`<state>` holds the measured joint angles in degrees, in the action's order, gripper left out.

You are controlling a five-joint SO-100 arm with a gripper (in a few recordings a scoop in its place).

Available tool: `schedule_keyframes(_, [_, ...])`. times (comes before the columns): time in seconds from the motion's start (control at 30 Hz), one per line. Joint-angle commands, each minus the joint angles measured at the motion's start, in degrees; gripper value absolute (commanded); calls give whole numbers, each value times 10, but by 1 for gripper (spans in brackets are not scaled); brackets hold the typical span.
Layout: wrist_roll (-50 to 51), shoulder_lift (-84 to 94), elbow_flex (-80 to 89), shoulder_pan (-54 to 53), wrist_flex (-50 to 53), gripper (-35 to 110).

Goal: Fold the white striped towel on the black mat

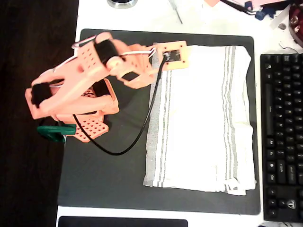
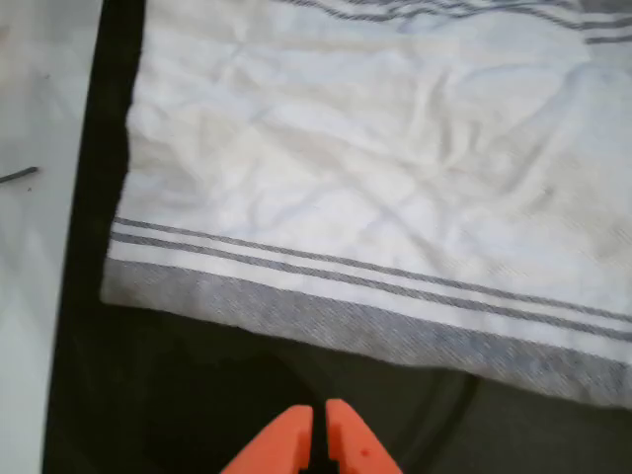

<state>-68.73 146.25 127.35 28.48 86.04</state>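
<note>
The white striped towel (image 1: 201, 118) lies spread flat and wrinkled on the right half of the black mat (image 1: 109, 170). Its grey stripes run near its left and right edges. The orange arm reaches from the left, and its wrist end (image 1: 171, 56) hangs over the towel's top-left corner. In the wrist view my gripper (image 2: 319, 434) is shut with nothing in it. Its orange fingertips (image 2: 351, 446) sit over bare mat (image 2: 197, 395), just short of the towel's grey-banded edge (image 2: 375, 336).
A black keyboard (image 1: 281, 137) lies right of the mat, close to the towel's right edge. A black cable (image 1: 128, 142) loops over the mat's left half. A green clamp (image 1: 54, 132) holds the arm's base. Small items sit on the white table (image 1: 142, 14) beyond the mat.
</note>
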Motion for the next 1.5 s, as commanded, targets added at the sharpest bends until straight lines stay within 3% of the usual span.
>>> schedule_keyframes(0.0, [19, -59, -52, 37, -12, 0])
schedule_keyframes(0.43, [102, -435, -300, 95, -97, 0])
schedule_keyframes(0.67, [134, -649, -503, 87, -66, 9])
schedule_keyframes(0.87, [149, -750, -580, 89, -65, 17])
schedule_keyframes(1.17, [157, -875, -690, 98, -64, 18])
schedule_keyframes(1.47, [148, -921, -692, 92, -76, 17])
